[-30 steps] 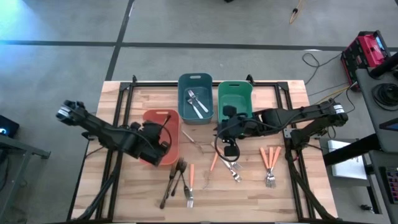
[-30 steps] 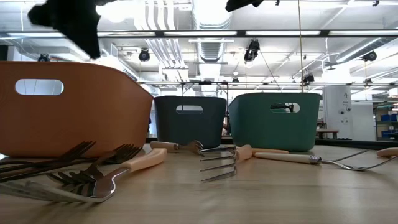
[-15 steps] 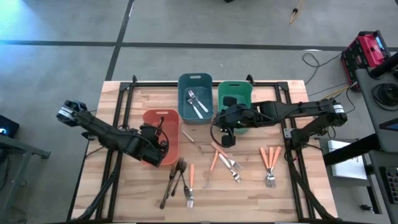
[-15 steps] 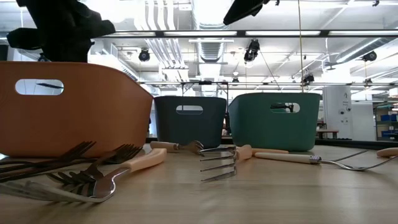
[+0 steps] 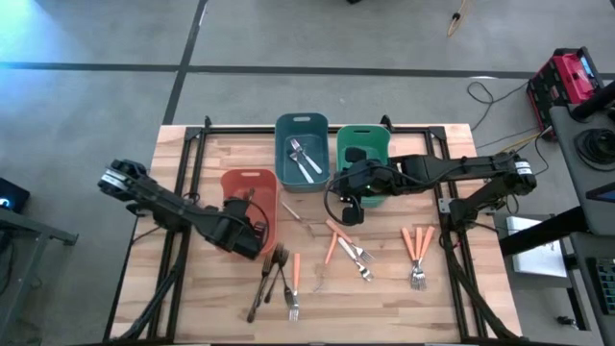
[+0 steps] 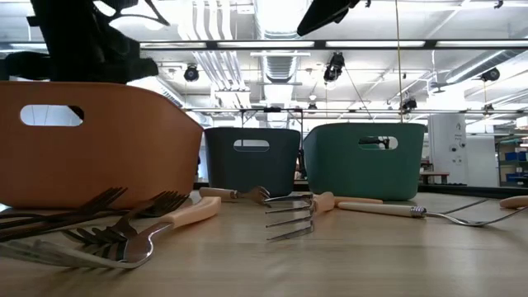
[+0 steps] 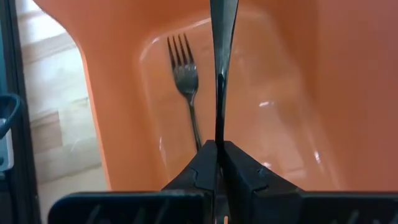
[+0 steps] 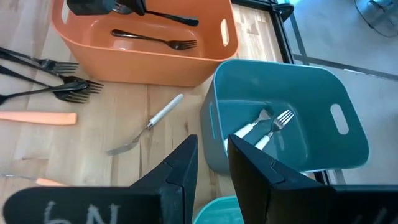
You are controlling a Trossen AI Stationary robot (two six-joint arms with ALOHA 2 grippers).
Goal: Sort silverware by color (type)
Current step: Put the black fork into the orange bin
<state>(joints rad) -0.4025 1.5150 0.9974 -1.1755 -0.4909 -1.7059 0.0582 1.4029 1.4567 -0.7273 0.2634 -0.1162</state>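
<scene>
A dark bronze fork (image 7: 222, 68) is pinched upright in the left gripper (image 7: 217, 163) over the salmon bin (image 5: 237, 180), where another dark fork (image 7: 184, 74) lies, while the right gripper (image 8: 211, 163) is held empty, slightly parted, above the near edge of the green bin.

Salmon bin (image 5: 252, 183) partly blocked from above by left tool (image 7: 218, 152), clamped on a dark fork (image 7: 222, 37) over another fork (image 7: 185, 71) on the bin floor. Blue bin (image 5: 302, 125) open from above, two silver pieces inside. Green bin (image 5: 362, 139) near edge covered by right tool (image 5: 348, 204), jaws parted and empty. Bare counter (image 5: 437, 298) between scattered forks (image 5: 274, 274) and orange-handled group (image 5: 416, 252).
</scene>
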